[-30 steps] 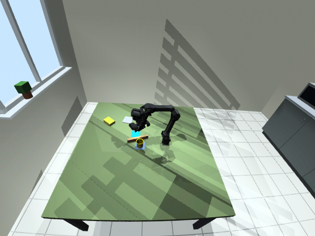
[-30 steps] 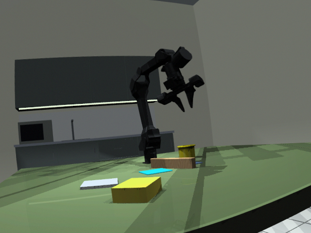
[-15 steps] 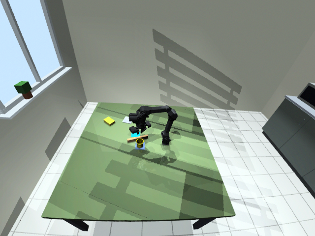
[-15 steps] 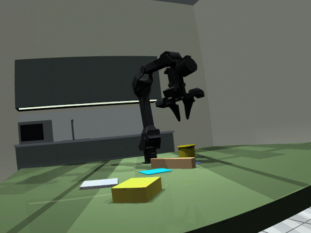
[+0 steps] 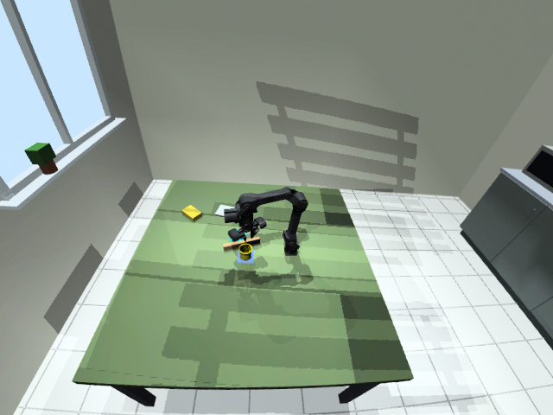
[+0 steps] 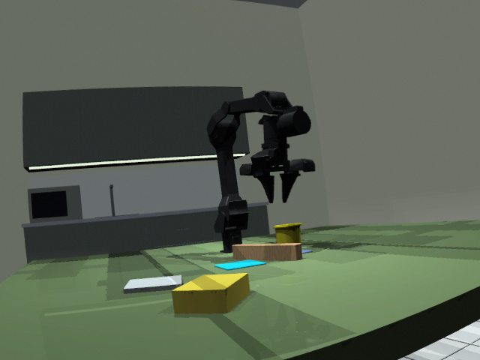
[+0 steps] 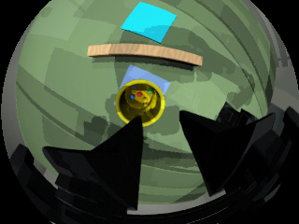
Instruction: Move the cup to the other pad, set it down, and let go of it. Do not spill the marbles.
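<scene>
Yellow cup's upright on the blue pad, your gripper's up above with nothing in it

No brands, labels or writing I can make out; your cup [image 5: 244, 256] [image 6: 288, 235] [image 7: 160, 115] is a round yellow one with a rim, marbles [image 7: 139, 94] inside in red, blue and green; it sits on the blue pad [image 5: 239, 259] [image 6: 307, 251] [image 7: 135, 73], on the near side of the wooden bar [image 5: 230, 245] [image 6: 267, 252] [image 7: 145, 50] in the top view, cyan pad [image 5: 233, 239] [image 6: 240, 265] [image 7: 149, 21] on the far side; your gripper [image 5: 248, 237] [image 6: 277, 202] [image 7: 161, 118] is partly open, holding nothing.

The black jointed robot arm [image 5: 268, 196] [image 6: 242, 105] swung its black two-fingered gripper [image 5: 248, 236] [image 6: 278, 202] [image 7: 161, 118] lower, from a slant to nearly upright, fingertips pointing down. In the top view, the slatted grey shadow [image 5: 339, 123] on the wall went from steeply slanted to flatter and wider.
</scene>
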`<state>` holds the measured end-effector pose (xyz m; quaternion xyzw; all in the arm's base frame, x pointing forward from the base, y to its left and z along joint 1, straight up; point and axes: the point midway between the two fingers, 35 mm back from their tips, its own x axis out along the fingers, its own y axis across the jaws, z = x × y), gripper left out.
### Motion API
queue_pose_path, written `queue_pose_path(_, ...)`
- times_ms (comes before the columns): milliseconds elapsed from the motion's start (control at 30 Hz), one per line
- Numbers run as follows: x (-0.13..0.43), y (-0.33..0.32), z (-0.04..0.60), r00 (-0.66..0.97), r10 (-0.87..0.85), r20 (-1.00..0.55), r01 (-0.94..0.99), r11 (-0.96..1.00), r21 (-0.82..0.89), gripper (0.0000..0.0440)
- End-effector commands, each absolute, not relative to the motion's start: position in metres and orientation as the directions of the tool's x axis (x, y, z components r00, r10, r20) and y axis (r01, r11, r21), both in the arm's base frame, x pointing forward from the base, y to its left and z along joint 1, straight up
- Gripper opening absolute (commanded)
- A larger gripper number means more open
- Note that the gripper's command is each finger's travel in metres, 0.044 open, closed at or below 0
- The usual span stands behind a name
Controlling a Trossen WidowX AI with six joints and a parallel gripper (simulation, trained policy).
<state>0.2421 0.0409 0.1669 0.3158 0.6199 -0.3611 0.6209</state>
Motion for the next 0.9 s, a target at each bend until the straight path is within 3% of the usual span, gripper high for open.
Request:
queue_pose_path(0, 0.24, 0.04, 0.158, -0.053, -0.07, -0.996, 0.847, 0.525, -0.082, 0.017)
queue_pose_path(867, 0.228, 0.037, 0.08, -0.141, -0.122, -0.982, 0.841, 0.508, -0.184, 0.018)
